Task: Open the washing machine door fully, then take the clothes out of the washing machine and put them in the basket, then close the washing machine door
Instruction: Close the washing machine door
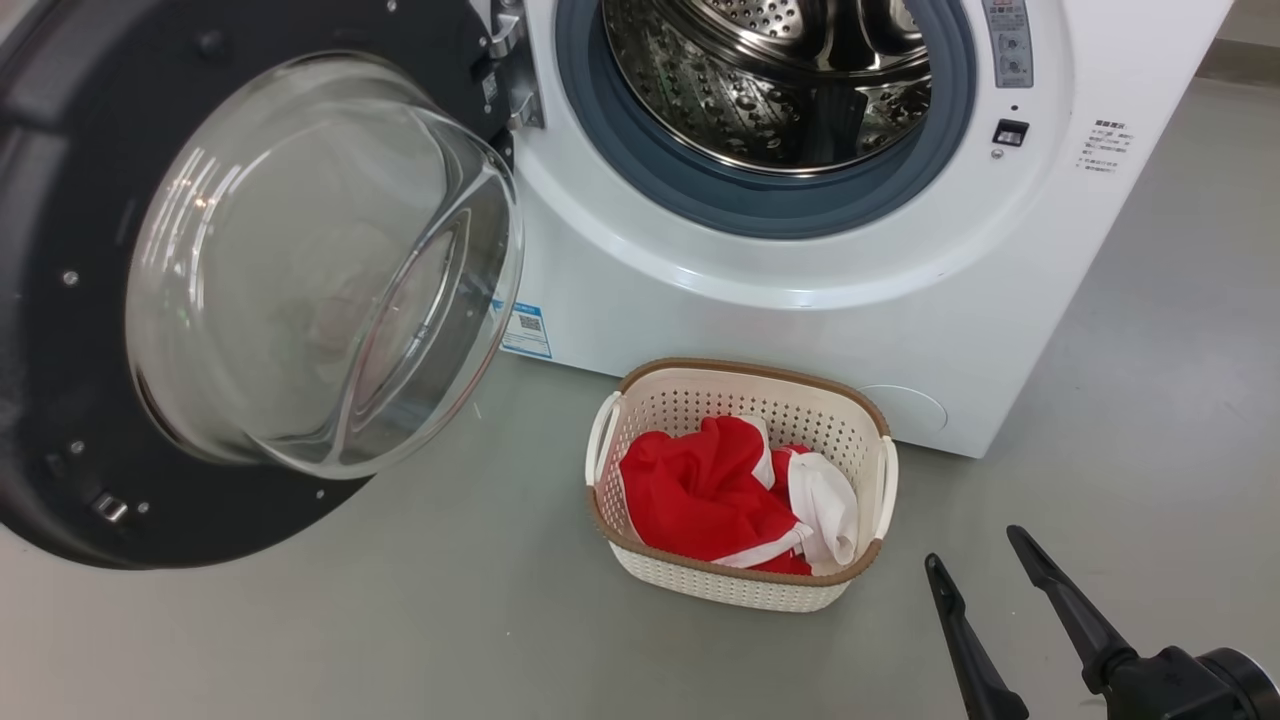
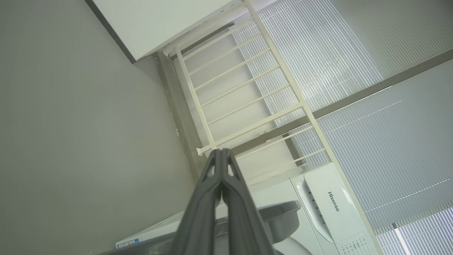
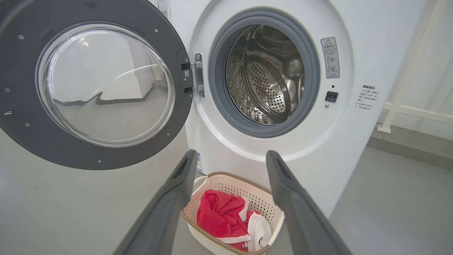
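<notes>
The brand "Hisense" stands in dark letters on the white top panel of the washing machine [image 2: 324, 184]. A grey label [image 3: 330, 57] beside the drum opening bears a warning triangle. Its print, like that on the blue sticker [image 1: 527, 329], is too small to read.

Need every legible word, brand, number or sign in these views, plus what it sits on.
"Hisense": top front panel of the big white front-loading washing machine, left wrist view.
Grey warning label right of the drum opening: triangle sign; its text is too small to read.
Black printed lines on the machine's front, further right: too small.
Blue label sticker low on the front: square code, words blurred.
</notes>
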You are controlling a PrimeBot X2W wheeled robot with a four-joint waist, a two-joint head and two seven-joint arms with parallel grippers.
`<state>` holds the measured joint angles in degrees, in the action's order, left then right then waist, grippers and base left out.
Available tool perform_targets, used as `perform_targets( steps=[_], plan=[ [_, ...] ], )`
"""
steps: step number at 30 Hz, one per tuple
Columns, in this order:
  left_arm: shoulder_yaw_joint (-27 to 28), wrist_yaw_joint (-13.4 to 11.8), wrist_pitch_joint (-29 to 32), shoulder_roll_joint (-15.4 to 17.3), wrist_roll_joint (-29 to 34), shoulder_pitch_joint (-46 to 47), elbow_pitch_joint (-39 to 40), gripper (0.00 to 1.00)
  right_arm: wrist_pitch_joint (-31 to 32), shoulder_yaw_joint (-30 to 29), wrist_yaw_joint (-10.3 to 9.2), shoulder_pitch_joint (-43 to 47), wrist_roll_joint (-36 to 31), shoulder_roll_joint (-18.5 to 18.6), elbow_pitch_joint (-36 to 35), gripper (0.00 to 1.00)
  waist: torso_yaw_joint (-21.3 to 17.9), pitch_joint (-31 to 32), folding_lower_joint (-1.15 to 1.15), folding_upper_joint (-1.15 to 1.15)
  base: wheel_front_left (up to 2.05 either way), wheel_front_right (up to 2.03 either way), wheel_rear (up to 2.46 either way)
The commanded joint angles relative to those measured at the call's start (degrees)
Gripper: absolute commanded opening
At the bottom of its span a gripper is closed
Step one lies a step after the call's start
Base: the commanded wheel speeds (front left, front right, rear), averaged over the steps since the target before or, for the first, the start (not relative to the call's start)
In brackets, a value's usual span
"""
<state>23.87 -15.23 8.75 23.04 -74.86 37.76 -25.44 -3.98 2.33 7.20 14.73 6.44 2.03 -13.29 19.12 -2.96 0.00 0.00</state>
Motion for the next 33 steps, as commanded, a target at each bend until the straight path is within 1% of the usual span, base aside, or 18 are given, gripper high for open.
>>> perform_targets(
  steps=[1,6,10,12,18,23,28,33],
  plan=[
    [1.5,-0.6,1.5,4.5,-0.9,2.6,-0.3,0.00,0.1,1.2,0.29,-1.9,-1.0,0.8,-2.0,1.00,-0.3,-0.2,0.00,0.00,0.00,0.00,0.00],
    [2.5,-2.2,7.5,5.9,-5.0,6.8,-6.6,0.00,0.7,1.5,0.29,-2.0,-1.2,0.8,-2.6,1.00,-1.2,-0.6,0.00,0.00,0.00,0.00,0.00],
    [3.1,-2.6,9.2,7.5,-6.1,9.4,-10.7,0.00,1.0,1.6,0.29,-2.5,-1.2,0.8,-3.0,1.00,-2.4,-1.2,0.00,0.00,0.00,0.00,0.00],
    [2.4,-2.5,10.1,8.3,-5.8,10.0,-12.3,0.00,1.1,1.7,0.29,-2.5,-1.2,0.8,-3.2,1.00,-3.0,-1.6,0.00,0.00,0.00,0.00,0.00],
    [0.5,-1.6,12.5,9.6,-4.8,9.9,-16.1,0.00,1.0,1.9,0.29,-2.8,-1.1,0.8,-3.3,1.00,-5.0,-2.5,0.00,0.00,0.00,0.00,0.00],
    [-0.1,-0.4,12.9,9.6,-4.4,9.2,-18.6,0.00,1.0,1.6,0.29,-2.8,-1.1,0.8,-3.4,1.00,-5.9,-2.6,0.00,0.00,0.00,0.00,0.00],
    [0.2,1.3,14.6,8.7,-5.6,9.0,-19.4,0.00,0.8,1.1,0.29,-2.6,-0.9,0.8,-3.6,1.00,-5.6,-2.4,0.00,0.00,0.00,0.00,0.00],
    [-0.5,1.9,16.7,8.1,-6.0,8.4,-19.1,0.00,0.7,1.0,0.29,-2.4,-0.4,0.8,-3.7,1.00,-4.7,-2.5,0.00,0.00,0.00,0.00,0.00]
  ],
)
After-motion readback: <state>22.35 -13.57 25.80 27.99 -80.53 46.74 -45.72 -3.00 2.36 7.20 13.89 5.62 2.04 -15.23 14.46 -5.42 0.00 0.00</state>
